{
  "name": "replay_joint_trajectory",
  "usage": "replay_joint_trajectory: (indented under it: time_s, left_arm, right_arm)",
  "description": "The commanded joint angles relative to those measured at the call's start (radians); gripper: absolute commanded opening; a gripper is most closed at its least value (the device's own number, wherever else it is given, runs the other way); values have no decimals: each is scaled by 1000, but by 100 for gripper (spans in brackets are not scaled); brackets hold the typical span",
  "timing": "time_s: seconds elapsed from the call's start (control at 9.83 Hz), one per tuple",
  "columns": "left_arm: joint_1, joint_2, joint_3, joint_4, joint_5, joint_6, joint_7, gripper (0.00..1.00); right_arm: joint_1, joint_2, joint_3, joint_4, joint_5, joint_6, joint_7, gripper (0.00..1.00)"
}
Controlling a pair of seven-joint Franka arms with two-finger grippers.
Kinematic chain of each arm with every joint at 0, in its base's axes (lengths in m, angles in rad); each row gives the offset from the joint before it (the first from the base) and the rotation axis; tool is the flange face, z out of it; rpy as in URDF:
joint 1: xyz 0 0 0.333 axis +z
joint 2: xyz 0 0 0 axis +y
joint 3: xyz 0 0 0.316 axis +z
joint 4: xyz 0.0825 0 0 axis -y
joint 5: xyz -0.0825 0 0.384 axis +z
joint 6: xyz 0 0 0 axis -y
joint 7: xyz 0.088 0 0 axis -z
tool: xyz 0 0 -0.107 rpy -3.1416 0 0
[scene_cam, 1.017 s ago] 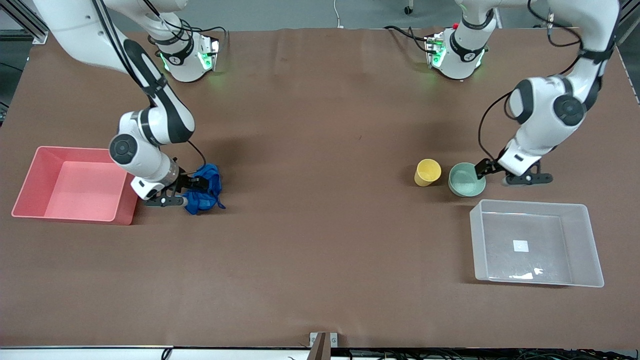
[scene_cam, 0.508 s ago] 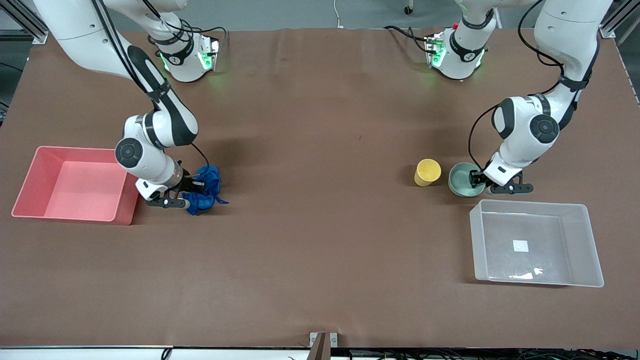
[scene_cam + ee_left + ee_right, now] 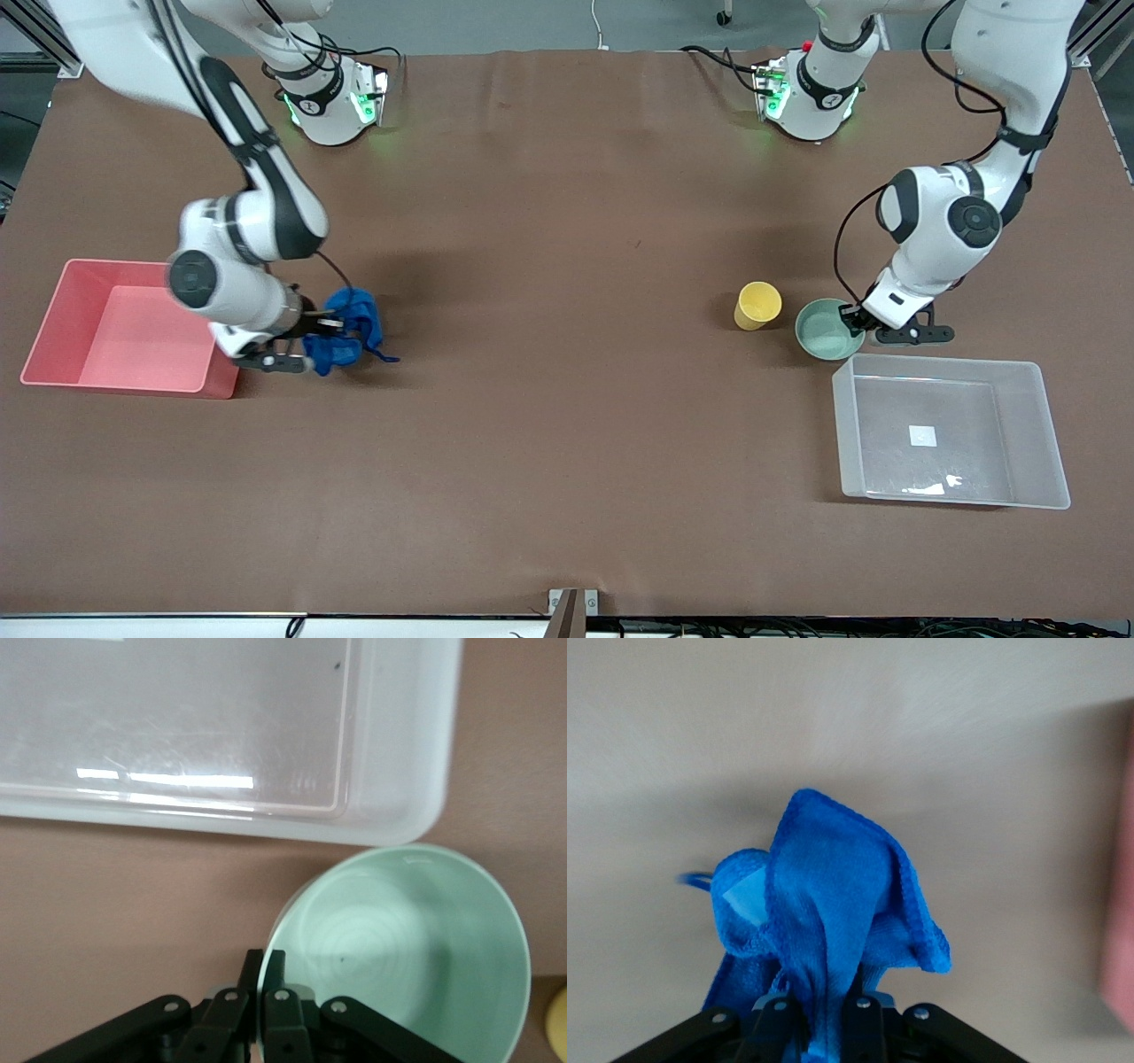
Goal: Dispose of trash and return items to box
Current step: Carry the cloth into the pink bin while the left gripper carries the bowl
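I see wrinkled blue trash (image 3: 348,330) pinched in my right gripper (image 3: 312,344), mint bowl (image 3: 822,329) rim clamped by my left gripper (image 3: 858,324), upright yellow cup (image 3: 757,306) just beside the bowl, clear box (image 3: 1045,434) near that gripper.

- Right gripper (image 3: 312,339) low beside the pink bin (image 3: 53,310), fingers clamped on blue cloth (image 3: 350,328).
- Left gripper (image 3: 856,321) low, pinching the green bowl (image 3: 819,332) rim.
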Motion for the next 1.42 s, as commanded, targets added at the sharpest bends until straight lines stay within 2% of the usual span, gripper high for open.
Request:
replay_joint_trajectory:
  time_s: [0.0, 0.1, 0.2, 0.41, 0.51, 0.71, 0.92, 1.02, 1.22, 1.32]
  left_arm:
    - [-1, -225, 9, 0, 0, -317, 16, 0]
    - [0, -250, 11, 56, 0, -410, 16, 0]
    - [3, -223, 14, 136, 0, -443, 16, 0]
    - [0, -64, 46, 342, 0, -445, 28, 0]
    - [6, 28, 49, 448, -2, -445, 69, 0]
    - [3, 193, 87, 663, -6, -486, 138, 1]
    - [8, 384, 104, 889, -71, -508, 146, 1]
    - [6, 447, 136, 938, -91, -508, 146, 2]
    - [9, 512, 141, 974, -103, -502, 158, 2]
    - [12, 529, 141, 971, -105, -497, 157, 2]
  right_arm:
    - [-25, -118, -91, 132, 2, -238, -83, 1]
    - [-25, -130, -179, 167, 2, -286, -210, 1]
    - [-26, -128, -272, 169, -10, -275, -349, 1]
    - [-29, -97, -418, 120, -13, -113, -579, 1]
    - [-39, -60, -454, 78, -12, -13, -650, 1]
    - [-55, 6, -463, 4, 3, 118, -691, 1]
    - [-54, 36, -462, -56, 7, 179, -692, 1]
    - [-55, 61, -462, -59, 7, 208, -694, 2]
    - [-62, 73, -462, -84, 7, 219, -696, 5]
    - [-60, 89, -462, -84, 7, 221, -700, 44]
